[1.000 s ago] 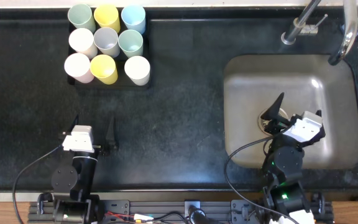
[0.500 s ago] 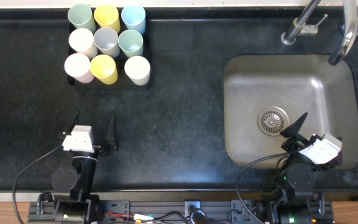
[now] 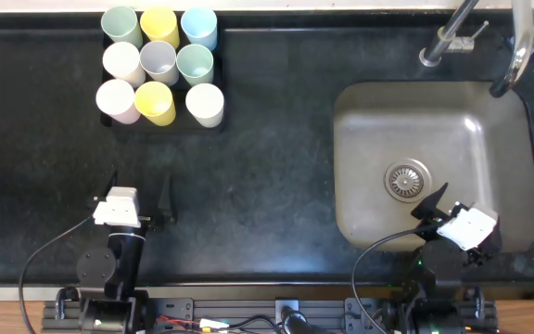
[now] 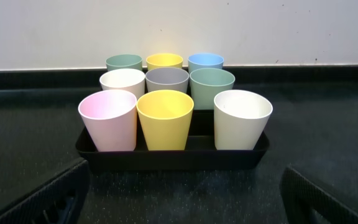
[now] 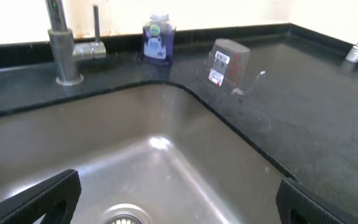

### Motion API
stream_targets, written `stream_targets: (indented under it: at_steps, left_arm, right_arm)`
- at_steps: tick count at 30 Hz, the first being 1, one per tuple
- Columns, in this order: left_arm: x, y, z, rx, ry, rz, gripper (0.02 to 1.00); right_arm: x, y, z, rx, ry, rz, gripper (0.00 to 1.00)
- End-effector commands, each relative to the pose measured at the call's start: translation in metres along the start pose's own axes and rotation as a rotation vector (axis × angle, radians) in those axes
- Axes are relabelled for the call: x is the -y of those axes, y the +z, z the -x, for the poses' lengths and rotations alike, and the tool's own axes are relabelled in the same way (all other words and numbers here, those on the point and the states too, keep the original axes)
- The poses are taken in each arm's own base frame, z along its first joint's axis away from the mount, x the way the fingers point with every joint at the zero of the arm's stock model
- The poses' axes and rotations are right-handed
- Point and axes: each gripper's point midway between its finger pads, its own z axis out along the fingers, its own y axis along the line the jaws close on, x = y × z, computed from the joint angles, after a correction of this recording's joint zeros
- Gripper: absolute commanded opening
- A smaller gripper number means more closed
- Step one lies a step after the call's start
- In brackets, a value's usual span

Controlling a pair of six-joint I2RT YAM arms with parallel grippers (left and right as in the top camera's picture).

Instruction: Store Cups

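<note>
Two hands hang spread open: the left hand (image 3: 140, 190) low over the bench (image 3: 267, 167), the right hand (image 5: 179, 208) above the sink (image 3: 452, 121). We count nine cups (image 3: 158, 60) upright in one tray (image 4: 173, 160) on the bench's far left.

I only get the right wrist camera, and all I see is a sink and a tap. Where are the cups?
Observer: The cups stand in a black tray on the counter, well to the left of the sink.
Operator: How many are there?
Observer: Nine, all upright, in three rows of three.
Operator: Is the other arm holding one?
Observer: No. The left gripper is open and empty, facing the tray from a little way off.
</note>
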Motion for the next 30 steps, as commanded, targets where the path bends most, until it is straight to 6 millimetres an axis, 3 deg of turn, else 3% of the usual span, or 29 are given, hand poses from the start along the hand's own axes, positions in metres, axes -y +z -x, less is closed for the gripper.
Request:
stream_targets:
  at_steps: [1,7,10,14,19,24,30]
  left_arm:
    - [0.002,0.000,0.000,0.003,0.020,-0.008,0.998]
    - [0.002,0.000,0.000,0.003,0.019,-0.008,0.998]
    - [0.002,0.000,0.000,0.003,0.019,-0.008,0.998]
    - [0.002,0.000,0.000,0.003,0.020,-0.008,0.998]
    - [0.002,0.000,0.000,0.003,0.019,-0.008,0.998]
    - [0.002,0.000,0.000,0.003,0.019,-0.009,0.998]
    - [0.002,0.000,0.000,0.003,0.020,-0.008,0.998]
  right_arm:
    - [0.002,0.000,-0.001,0.001,-0.001,-0.008,0.998]
    - [-0.002,-0.001,0.004,0.017,0.023,0.016,0.996]
    - [-0.042,-0.006,0.027,0.080,0.220,0.257,0.998]
    - [-0.085,-0.015,0.022,0.068,0.283,0.504,0.996]
    - [-0.104,-0.026,0.025,0.074,0.281,0.635,0.998]
    - [-0.136,-0.048,0.026,0.112,0.272,0.869,0.998]
    - [-0.134,-0.047,0.027,0.115,0.276,0.853,0.998]
